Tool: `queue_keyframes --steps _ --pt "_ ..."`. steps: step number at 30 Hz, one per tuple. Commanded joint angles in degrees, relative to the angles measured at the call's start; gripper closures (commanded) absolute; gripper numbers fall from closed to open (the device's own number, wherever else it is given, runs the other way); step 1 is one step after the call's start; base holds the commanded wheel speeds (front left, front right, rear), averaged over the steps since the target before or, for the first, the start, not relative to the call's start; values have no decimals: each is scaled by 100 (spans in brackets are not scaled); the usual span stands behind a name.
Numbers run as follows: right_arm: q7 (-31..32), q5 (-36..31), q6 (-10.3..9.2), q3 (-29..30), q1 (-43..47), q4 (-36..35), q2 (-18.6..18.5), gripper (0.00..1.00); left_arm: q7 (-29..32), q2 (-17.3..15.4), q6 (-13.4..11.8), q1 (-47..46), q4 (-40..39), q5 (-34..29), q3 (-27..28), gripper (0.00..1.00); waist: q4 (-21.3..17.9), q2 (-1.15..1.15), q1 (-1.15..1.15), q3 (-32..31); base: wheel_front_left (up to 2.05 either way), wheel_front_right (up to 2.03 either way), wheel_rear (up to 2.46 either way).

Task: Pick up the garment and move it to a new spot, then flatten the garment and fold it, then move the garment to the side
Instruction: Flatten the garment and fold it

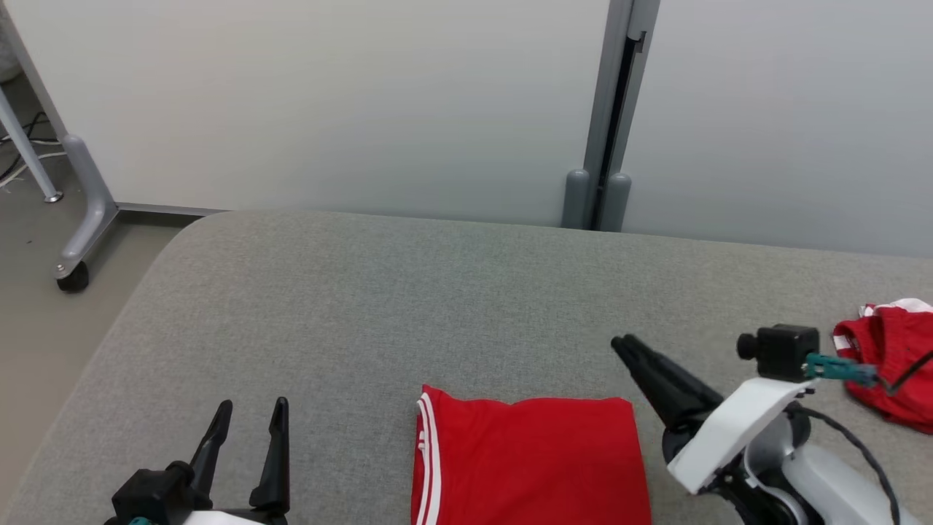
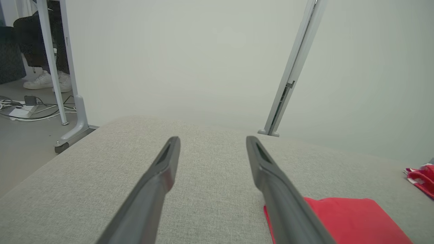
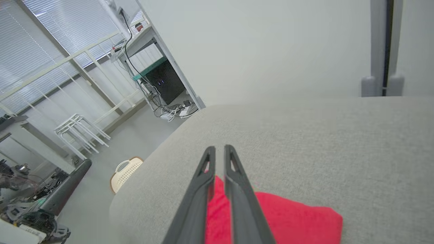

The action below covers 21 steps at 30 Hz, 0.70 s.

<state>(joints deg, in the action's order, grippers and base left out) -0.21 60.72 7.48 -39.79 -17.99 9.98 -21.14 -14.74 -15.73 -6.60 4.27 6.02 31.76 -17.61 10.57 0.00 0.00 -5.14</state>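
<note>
- You've got a grey fabric surface (image 1: 408,306) with a pale partition wall (image 1: 328,109) behind it.
- The garment (image 1: 528,463) lies folded at the near edge, between your grippers; the cloth bundle (image 1: 893,364) sits well apart at far right.
- Your left gripper (image 1: 253,402) is spread wide and empty.
- Your right gripper (image 1: 619,343) has its fingers together with nothing in them, near the garment's far right corner.
- The left wrist view gives you a person's white shoes (image 2: 47,81) and floor cables (image 2: 27,108).
- The right wrist view gives you window blinds (image 3: 40,51), white stools (image 3: 81,130) and a pale basket (image 3: 125,171).

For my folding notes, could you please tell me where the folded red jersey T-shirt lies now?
In the head view the folded red jersey T-shirt lies at bottom centre on the grey fabric surface, between the left gripper and the right gripper.
</note>
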Motion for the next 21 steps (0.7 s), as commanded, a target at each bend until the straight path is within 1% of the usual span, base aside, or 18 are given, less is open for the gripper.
queue_keyframes --steps 1,2,4,5,9,15,21 --pt "-212 -153 3 180 -66 19 -102 0 -32 -37 -13 20 -23 -37 56 0 -129 0 0 13 0 0 0" --pt "-212 -153 3 180 -66 19 -102 0 -32 -37 -13 20 -23 -37 56 0 -129 0 0 13 0 0 0" --pt "-430 -360 3 389 -91 52 -188 0 -37 -51 -15 46 -43 -41 95 0 -203 0 0 19 0 0 0" --pt "-697 -570 3 639 -57 109 -206 0 -37 -66 -30 75 -71 -44 147 0 -280 0 0 23 0 0 0" --pt "-1114 -1087 3 1085 168 248 -113 0 -43 -105 -51 126 -159 -53 307 0 -432 0 0 28 0 0 0" --pt "-1368 -1889 3 1664 668 391 134 0 -46 -124 -30 252 -337 -147 558 0 -578 0 0 10 0 0 0" --pt "-1468 -2521 3 2083 1247 429 409 0 -47 5 -45 441 -478 -426 726 0 -610 0 0 -87 0 0 0"
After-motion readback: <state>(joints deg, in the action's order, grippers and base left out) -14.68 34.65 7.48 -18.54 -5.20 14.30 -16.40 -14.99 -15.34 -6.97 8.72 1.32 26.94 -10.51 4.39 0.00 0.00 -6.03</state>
